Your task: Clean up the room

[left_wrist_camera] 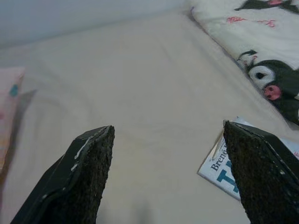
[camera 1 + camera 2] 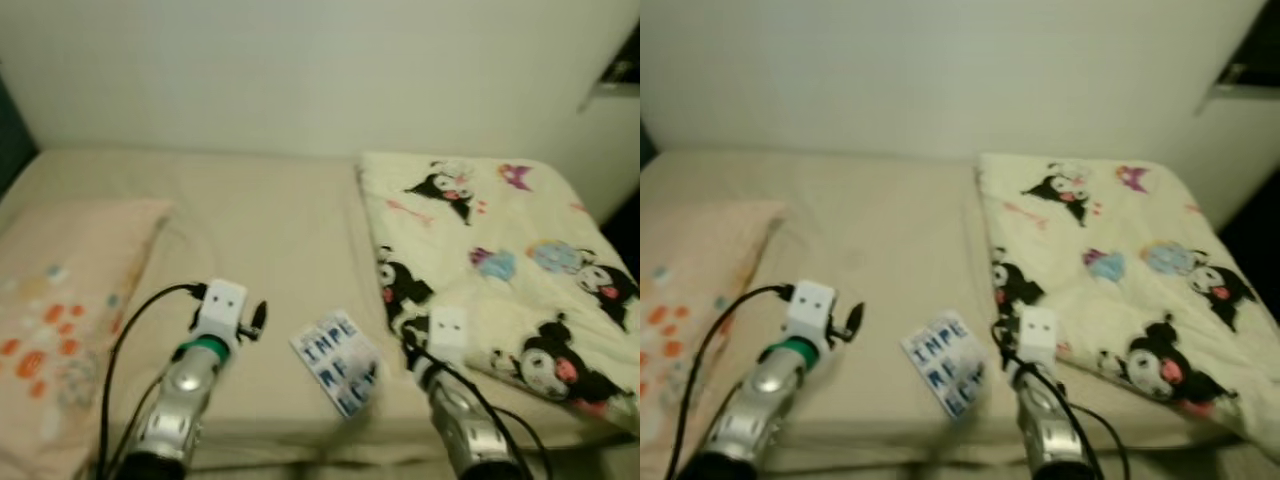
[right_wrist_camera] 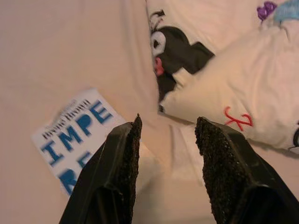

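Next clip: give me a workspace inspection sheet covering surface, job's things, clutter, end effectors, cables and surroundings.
Surface: beige bed sheet, lightly wrinkled.
Job's things: white book with blue lettering lying flat near the bed's front edge; cream cartoon-print blanket spread on the robot's right side.
Clutter: peach floral pillow on the left side.
End effectors: left end effector open above the sheet; right end effector open over the blanket's edge, beside the book.
Cables: black cable looping along the left arm.
Surroundings: plain pale wall.

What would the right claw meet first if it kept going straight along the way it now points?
Most likely the folded corner of the cartoon-print blanket, which lies just beyond the open right claw; bare sheet comes before it, though depth is unclear. The book lies off to one side.
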Robot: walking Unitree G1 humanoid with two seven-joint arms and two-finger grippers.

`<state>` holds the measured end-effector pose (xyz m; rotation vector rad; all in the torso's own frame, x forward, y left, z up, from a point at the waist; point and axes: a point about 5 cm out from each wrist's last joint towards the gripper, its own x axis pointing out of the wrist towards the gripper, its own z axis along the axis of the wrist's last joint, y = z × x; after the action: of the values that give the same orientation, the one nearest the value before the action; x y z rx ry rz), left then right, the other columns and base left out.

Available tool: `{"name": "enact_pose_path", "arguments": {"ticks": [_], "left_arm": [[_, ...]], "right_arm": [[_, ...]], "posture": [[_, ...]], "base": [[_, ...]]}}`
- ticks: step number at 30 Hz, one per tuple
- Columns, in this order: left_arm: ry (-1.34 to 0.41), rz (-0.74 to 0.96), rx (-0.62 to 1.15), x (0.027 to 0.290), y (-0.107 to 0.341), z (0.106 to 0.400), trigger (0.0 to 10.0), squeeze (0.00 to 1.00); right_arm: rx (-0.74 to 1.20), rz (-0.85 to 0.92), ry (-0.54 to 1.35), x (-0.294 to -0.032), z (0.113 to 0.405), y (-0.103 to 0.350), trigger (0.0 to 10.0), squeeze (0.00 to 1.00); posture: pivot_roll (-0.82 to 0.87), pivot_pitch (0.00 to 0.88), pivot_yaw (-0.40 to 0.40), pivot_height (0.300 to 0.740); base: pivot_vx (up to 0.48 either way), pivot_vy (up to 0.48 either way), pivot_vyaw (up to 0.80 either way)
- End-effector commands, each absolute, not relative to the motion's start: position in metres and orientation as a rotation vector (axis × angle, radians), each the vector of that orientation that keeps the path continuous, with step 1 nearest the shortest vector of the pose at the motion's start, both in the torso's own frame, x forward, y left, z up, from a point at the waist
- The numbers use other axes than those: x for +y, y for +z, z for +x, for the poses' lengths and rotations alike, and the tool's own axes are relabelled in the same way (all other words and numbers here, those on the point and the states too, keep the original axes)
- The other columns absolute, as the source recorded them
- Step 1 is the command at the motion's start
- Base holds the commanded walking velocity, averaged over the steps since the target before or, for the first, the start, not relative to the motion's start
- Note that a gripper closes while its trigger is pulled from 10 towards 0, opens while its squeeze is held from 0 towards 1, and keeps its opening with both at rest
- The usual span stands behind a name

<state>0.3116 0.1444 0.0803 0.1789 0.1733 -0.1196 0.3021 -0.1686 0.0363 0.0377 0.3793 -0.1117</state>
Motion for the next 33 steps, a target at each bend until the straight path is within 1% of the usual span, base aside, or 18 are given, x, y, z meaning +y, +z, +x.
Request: {"name": "enact_pose_path", "arguments": {"ticks": [1,6,7,11,20,33], "left_arm": [[-0.129,0.17,0.194,0.1404,0.075,0.3089,10.0,0.0],[-0.117,0.143,0.214,0.1413,0.0734,0.3091,10.0,0.0],[-0.099,0.092,0.245,0.1429,0.0713,0.309,10.0,0.0],[-0.105,0.049,0.259,0.1429,0.0702,0.3086,10.0,0.0],[-0.087,0.062,0.246,0.1446,0.072,0.3089,10.0,0.0],[-0.088,0.109,0.245,0.1453,0.0721,0.3106,10.0,0.0]], "right_arm": [[0.396,0.032,-0.127,-0.174,0.2992,0.0325,10.0,0.0],[0.397,0.031,-0.125,-0.1737,0.2992,0.0323,10.0,0.0],[0.397,0.031,-0.125,-0.1734,0.2993,0.0325,10.0,0.0],[0.398,0.032,-0.127,-0.1732,0.2992,0.0327,10.0,0.0],[0.399,0.034,-0.129,-0.1735,0.2995,0.0326,10.0,0.0],[0.388,0.047,-0.132,-0.172,0.2998,0.0335,10.0,0.0]], "posture": [[0.05,0.0,0.007,0.74],[0.05,0.0,0.007,0.74],[0.05,0.005,0.003,0.74],[0.05,0.006,0.003,0.74],[0.05,0.011,0.007,0.74],[0.05,0.012,0.012,0.74]], "base": [[0.0,-0.352,0.0],[0.0,-0.314,0.0],[0.0,0.0,0.0],[0.0,0.48,0.0],[0.0,0.48,0.0],[0.0,0.0,0.0]]}}
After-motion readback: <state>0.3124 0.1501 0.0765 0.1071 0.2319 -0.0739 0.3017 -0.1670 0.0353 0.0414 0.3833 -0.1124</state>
